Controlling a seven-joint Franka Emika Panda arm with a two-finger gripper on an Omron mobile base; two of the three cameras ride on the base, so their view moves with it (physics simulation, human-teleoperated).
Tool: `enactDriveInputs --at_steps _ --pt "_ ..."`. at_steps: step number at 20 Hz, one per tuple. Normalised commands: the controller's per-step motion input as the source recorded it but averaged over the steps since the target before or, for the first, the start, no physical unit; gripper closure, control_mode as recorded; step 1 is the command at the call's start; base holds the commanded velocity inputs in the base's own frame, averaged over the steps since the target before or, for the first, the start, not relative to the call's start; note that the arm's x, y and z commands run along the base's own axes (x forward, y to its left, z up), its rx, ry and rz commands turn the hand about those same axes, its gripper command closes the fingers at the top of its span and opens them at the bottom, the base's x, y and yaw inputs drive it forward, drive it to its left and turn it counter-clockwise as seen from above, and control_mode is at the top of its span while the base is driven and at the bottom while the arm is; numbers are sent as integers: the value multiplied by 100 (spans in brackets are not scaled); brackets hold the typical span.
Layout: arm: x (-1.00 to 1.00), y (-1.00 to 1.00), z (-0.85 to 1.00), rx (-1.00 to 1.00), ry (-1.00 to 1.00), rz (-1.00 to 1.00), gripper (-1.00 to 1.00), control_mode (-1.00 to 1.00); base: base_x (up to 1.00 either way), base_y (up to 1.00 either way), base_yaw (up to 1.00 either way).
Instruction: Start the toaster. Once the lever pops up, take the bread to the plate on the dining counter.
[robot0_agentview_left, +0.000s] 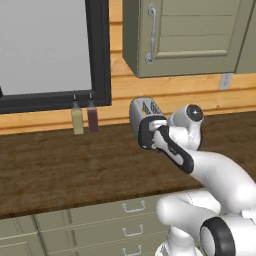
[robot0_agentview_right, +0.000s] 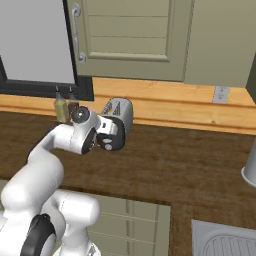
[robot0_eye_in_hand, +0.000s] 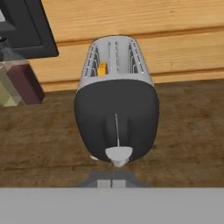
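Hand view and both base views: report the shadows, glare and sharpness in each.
Hand view: soft blur throughout, a faint dark shadow under the toaster, no glare on its black end panel. Left base view: even flat light, the arm casts no clear shadow on the worktop. Right base view: equally flat, mildly soft, no glare.

My toaster (robot0_eye_in_hand: 114, 109) stands upright on the dark wood worktop (robot0_eye_in_hand: 188, 131) near the plank wall, its black end panel facing me and its two silver slots running away behind. The lever (robot0_eye_in_hand: 118, 154), a pale tab, sits at the bottom of its vertical slot. A bit of orange-tan bread (robot0_eye_in_hand: 102, 68) shows in the left slot.
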Motion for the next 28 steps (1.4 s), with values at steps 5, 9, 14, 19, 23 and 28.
enactDriveInputs --at_steps 5,9,14,19,23,28 --pt "0 0 100 2 18 0 100 -100 0 0 0" --pt "0 0 80 0 22 -1 100 -100 0 0 0" --pt "0 10 9 -2 4 0 -100 -100 0 0 0" --pt "-1 6 0 -2 0 0 -100 -100 0 0 0" --pt "-10 4 0 -4 -9 0 -100 -100 0 0 0" --pt "-12 5 6 -6 -12 0 -100 -100 0 0 0"
